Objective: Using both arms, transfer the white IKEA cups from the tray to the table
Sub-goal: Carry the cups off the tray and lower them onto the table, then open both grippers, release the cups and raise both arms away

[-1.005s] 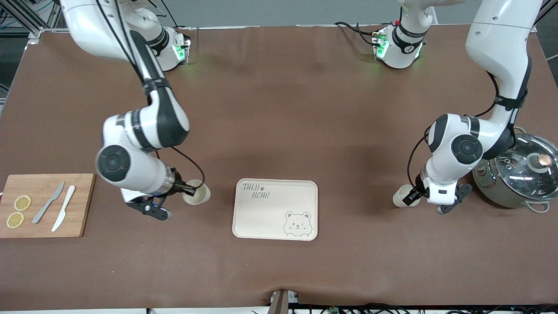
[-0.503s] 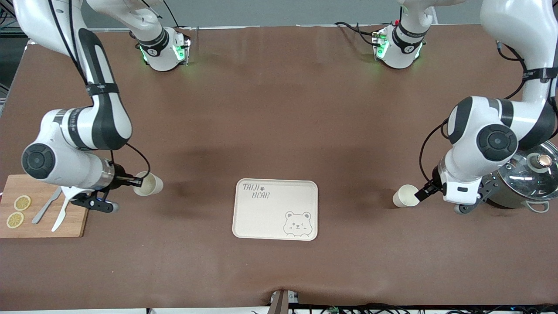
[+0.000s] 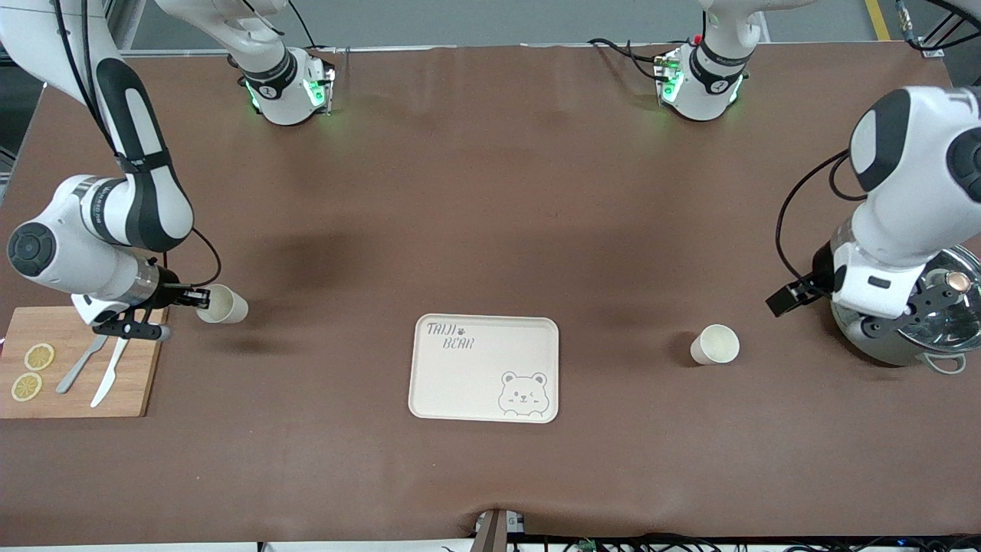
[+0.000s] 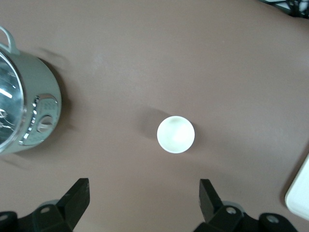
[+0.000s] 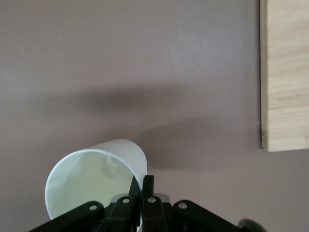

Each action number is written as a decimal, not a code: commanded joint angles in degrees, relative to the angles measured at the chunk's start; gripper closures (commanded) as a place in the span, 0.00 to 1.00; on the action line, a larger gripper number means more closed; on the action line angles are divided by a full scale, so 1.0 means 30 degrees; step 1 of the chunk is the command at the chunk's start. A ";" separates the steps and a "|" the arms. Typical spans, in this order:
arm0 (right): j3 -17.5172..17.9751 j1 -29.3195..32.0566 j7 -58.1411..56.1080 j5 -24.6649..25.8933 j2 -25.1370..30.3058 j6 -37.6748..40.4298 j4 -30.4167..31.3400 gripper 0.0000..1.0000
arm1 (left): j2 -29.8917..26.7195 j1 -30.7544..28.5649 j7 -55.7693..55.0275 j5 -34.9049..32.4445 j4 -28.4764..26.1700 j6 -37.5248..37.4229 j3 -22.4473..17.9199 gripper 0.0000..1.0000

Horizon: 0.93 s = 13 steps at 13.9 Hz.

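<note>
Right claw (image 3: 201,296) pinching a white cup (image 3: 221,304) by its rim, left claw (image 4: 144,199) spread wide above the other cup (image 4: 175,134)

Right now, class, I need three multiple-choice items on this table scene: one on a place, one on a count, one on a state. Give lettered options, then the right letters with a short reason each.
1. Where does the free white cup stand?
A. on the tray
B. on the table between the tray and the pot
C. on the cutting board

2. How many lemon slices lie on the cutting board?
A. one
B. two
C. four

3. What state is the right pincer in?
A. open over the tray
B. shut on nothing
C. shut on the rim of a white cup

Answers:
1 B: the cup stands on bare brown table, apart from both; the left pincer hangs open above the table near the pot.
2 B: two slices lie beside the knives.
3 C: the right wrist view shows its fingers pinching the cup wall.
</note>
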<state>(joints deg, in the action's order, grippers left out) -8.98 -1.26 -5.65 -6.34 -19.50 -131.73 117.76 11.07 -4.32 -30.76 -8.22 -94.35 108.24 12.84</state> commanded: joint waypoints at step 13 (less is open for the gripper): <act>0.0443 0.1825 -0.1925 0.0179 0.0933 0.0194 0.0974 0.00 | -0.1406 -0.0757 0.4129 0.0193 0.1657 -0.3939 -0.0003 0.00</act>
<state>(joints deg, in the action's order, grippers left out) -8.41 3.43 -11.23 -6.33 -19.02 -133.40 121.58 7.50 -6.11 -20.43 -8.21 -89.75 98.10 12.48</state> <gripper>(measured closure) 0.436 0.000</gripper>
